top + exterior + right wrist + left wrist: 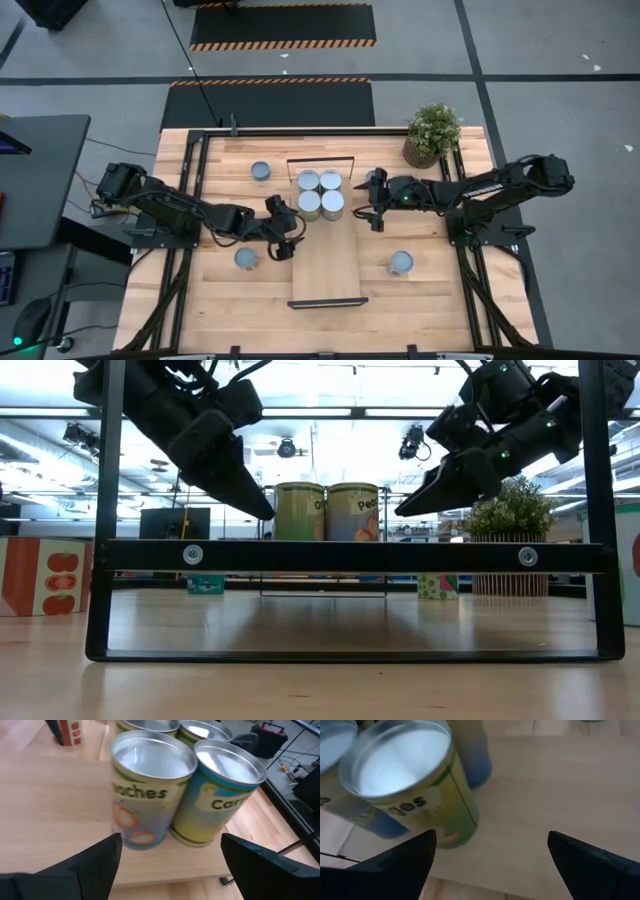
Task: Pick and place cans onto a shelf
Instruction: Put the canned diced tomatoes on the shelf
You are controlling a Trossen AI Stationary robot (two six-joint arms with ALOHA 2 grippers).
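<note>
Lying across most of the high view: a light-wood tabletop [430,300] edged with black frame rails. Sitting lengthwise along its middle: the shelf [327,262], a long narrow light-wood board with black bars at both short ends, the near bar filling the low view [350,555]. Reaching in from the left side: the left arm, its left gripper [285,228] hovering at the shelf's left edge just beside the can cluster, fingers spread wide and gripping nothing, with bare shelf board showing between them in the left wrist view [490,865]. Reaching in from the right side: the right arm, its right gripper [370,200] hanging just beside the cluster's right side, fingers likewise parted and empty, the peaches can [150,795] and a carrots can [222,795] standing right ahead of them in the right wrist view. Standing in the table's far right corner: a potted green plant [432,133]. Standing upright on the far half of the shelf: 4 cans [320,195] packed in a touching 2-by-2 block, silvery tops up, yellowish-green sides showing in the low view [327,510]. Waiting on the tabletop, off the shelf: 4 loose cans, 1 at the far left [261,171], 1 near the left gripper [247,260], and 2 right of the shelf [400,263].
</note>
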